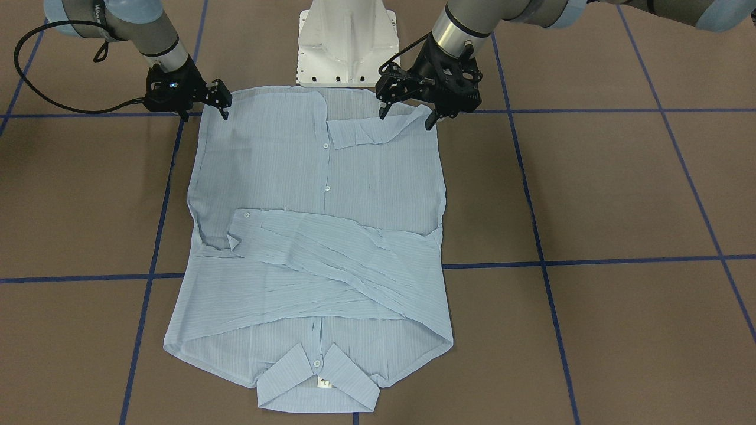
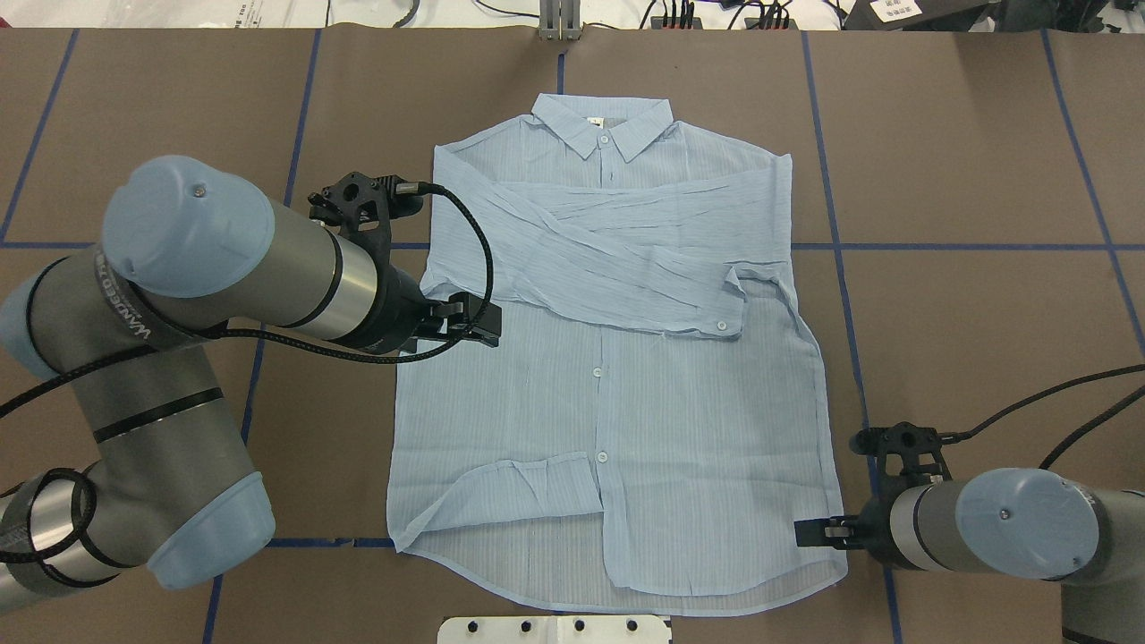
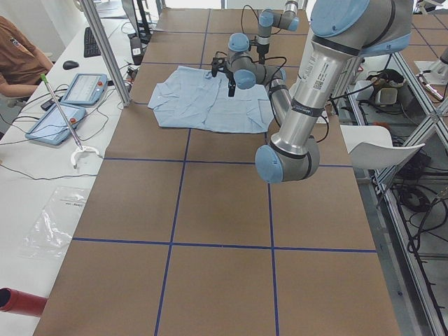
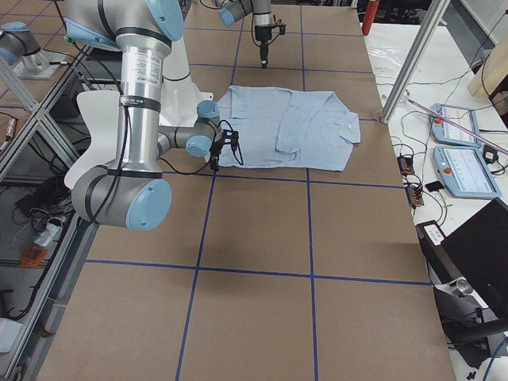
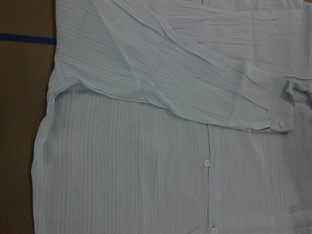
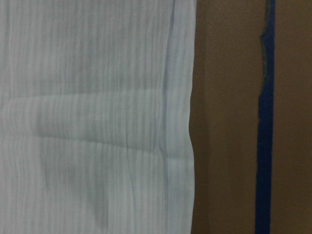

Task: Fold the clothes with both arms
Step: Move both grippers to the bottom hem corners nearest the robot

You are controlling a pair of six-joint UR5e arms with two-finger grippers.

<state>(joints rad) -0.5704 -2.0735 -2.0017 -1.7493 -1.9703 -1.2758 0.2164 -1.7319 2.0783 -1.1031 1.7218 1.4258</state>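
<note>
The light blue striped shirt (image 1: 319,236) lies flat on the brown table, front up and buttoned, with its collar (image 1: 319,378) away from the robot and its hem toward the base. Both sleeves are folded across the chest (image 2: 617,259). A hem flap (image 2: 528,487) on my left side is turned up. My left gripper (image 1: 406,117) is open and empty, raised above that flap; its wrist view shows the shirt (image 5: 146,146) from high up. My right gripper (image 1: 205,115) looks open, low at the other hem corner (image 2: 818,532); its wrist view shows the shirt's side edge (image 6: 180,122) close up.
The white pedestal base (image 1: 347,47) stands just behind the hem. Blue tape lines (image 1: 590,261) cross the brown table. Tablets (image 3: 66,105) and cables lie on the operators' side bench, and a person sits at the top left of the exterior left view.
</note>
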